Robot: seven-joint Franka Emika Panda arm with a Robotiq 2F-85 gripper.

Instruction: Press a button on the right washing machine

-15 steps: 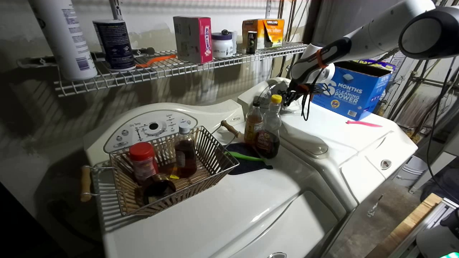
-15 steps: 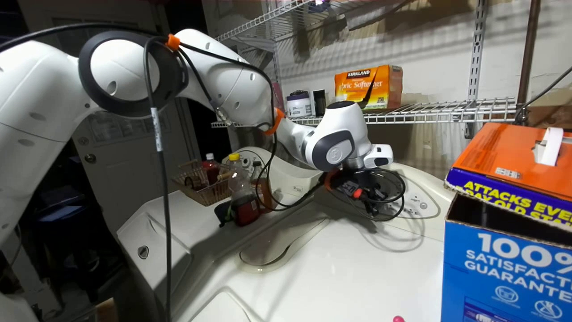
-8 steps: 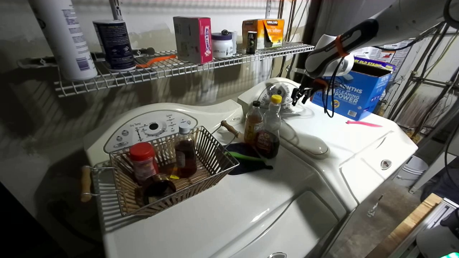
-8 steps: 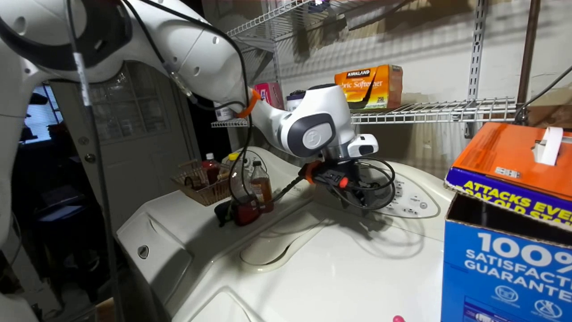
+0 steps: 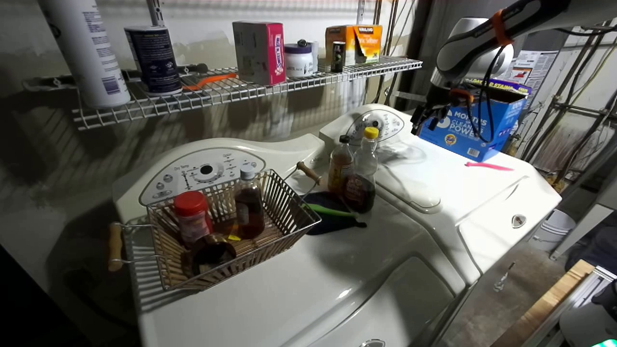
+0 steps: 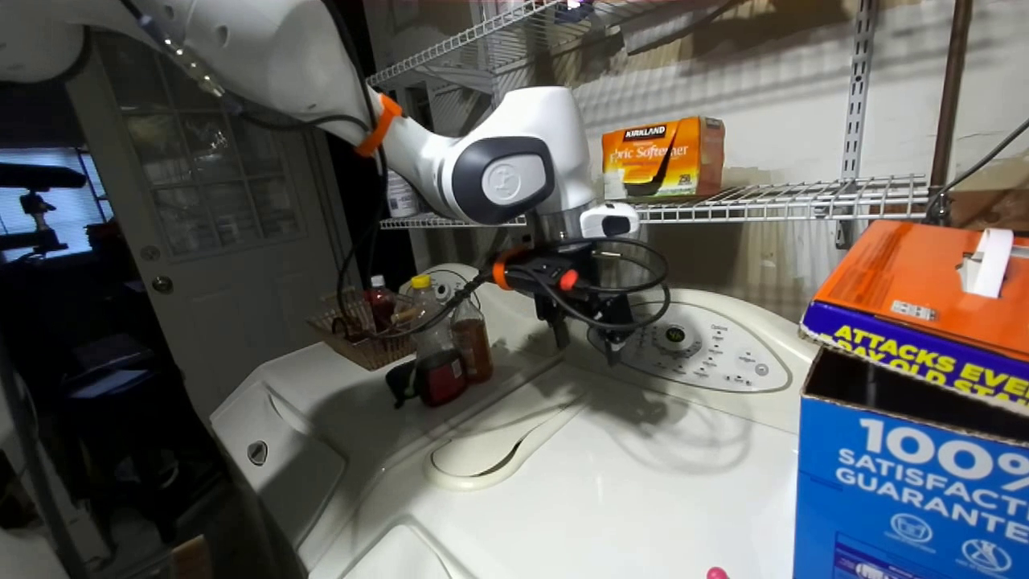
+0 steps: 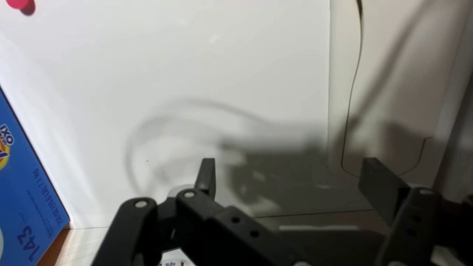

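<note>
- The right washing machine (image 6: 619,482) fills the foreground of an exterior view, its white lid stretching forward from a raised control panel (image 6: 719,354) at the back. A blue box (image 6: 900,474) stands on top of it, and another white machine (image 5: 274,299) sits right beside it.
- The gripper (image 6: 588,350) hangs above the lid, in front of the panel and towards the end next to the neighbouring machine. I see no contact with any button.
- Its fingers (image 7: 207,179) are spread wide in the wrist view with nothing between them, so it is released. They point down at the lid; only a scrap of panel print shows at the bottom edge of that view.
- The step in hand, as I judge it, is positioning around the panel, not pressing. Whether any button has been pushed cannot be told from what shows.
- If the press is yet to be made, the next move calls for going towards the panel and lining up with one button, perhaps the round button (image 6: 762,370) at its far end; the task does not say which.
- Bringing the fingers together, or leading with one tip, should give a narrower point. Then a short, gentle push square to the sloping face, and away.
- Spread this wide, the fingers could knock the dial (image 6: 675,334) or catch two controls together.
</note>
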